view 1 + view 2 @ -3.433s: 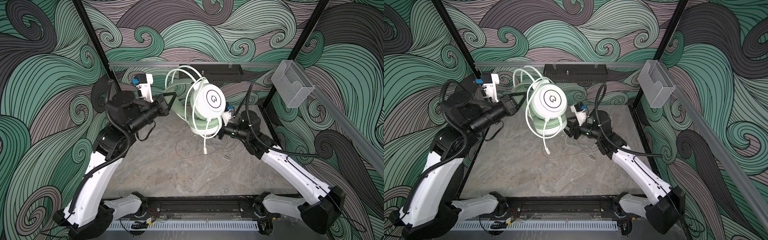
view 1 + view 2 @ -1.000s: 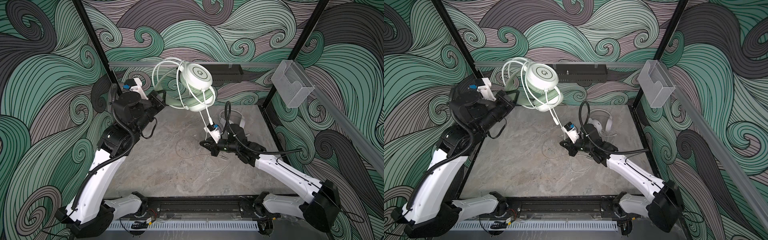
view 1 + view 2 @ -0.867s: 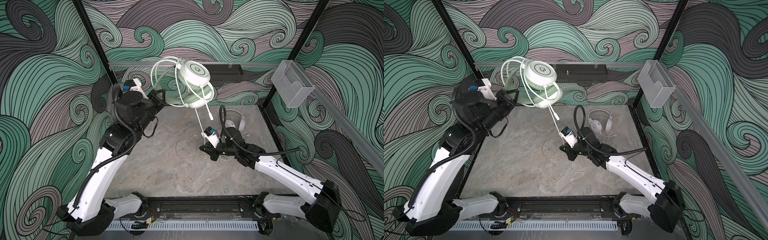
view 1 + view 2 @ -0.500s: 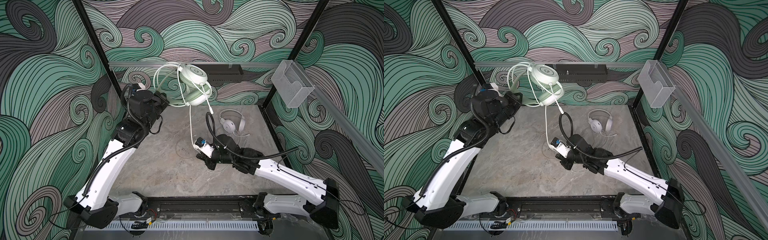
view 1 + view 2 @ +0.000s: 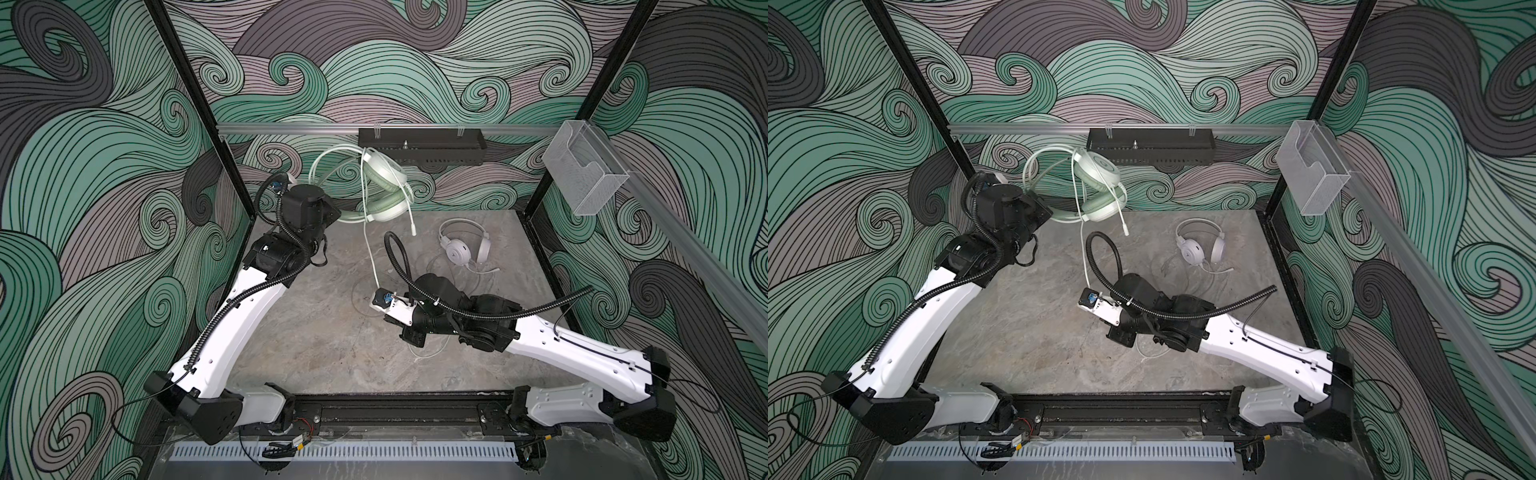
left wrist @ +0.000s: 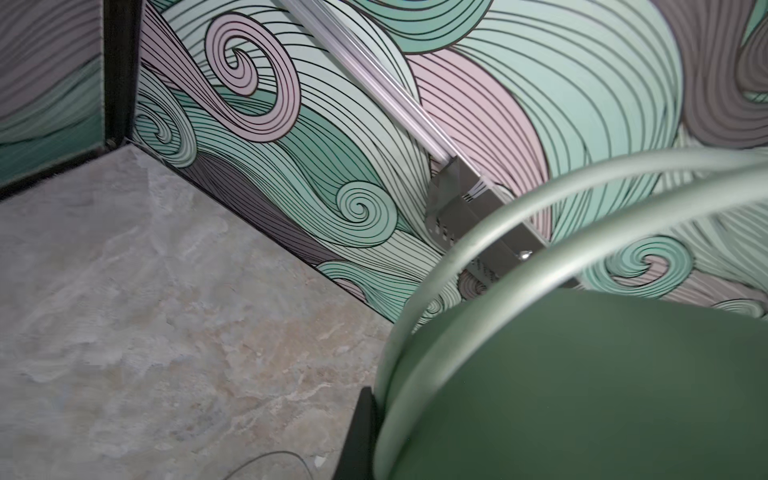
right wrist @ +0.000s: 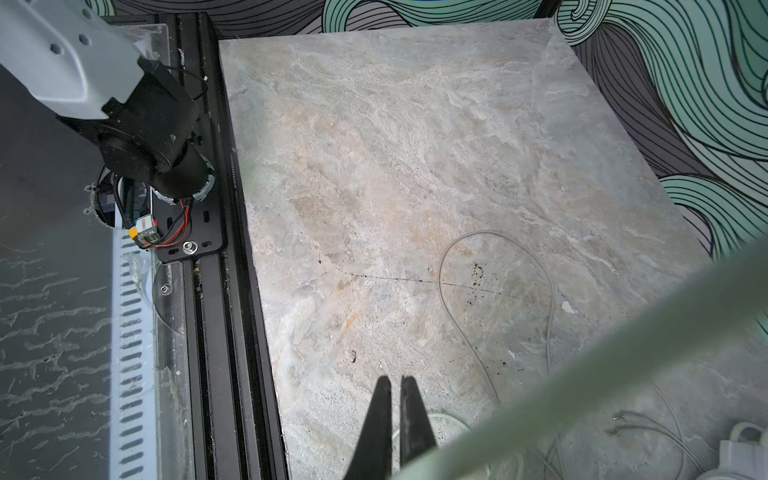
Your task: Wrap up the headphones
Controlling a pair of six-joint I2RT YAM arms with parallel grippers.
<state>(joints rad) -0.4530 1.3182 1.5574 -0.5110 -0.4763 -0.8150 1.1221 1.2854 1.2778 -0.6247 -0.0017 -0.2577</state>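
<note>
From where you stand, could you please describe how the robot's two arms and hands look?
Both the left arm and right arm have white shell links with black joints. A black corrugated conduit loops along each. The right hand has slim, tapered black fingers; a blue connector sits by its wrist.

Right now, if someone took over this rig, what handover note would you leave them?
Left end effector: shut on the mint headset's headband, holding it up by the back wall.
Right end effector: shut, well above the table; the mint cable hangs down to its wrist, the grip itself hidden.
White headset: lying at the table's back right, a thin cable loose on the table.
Done: mint cable crosses its earcups at most.
Left: wind the rest, then wrap the white one.
</note>
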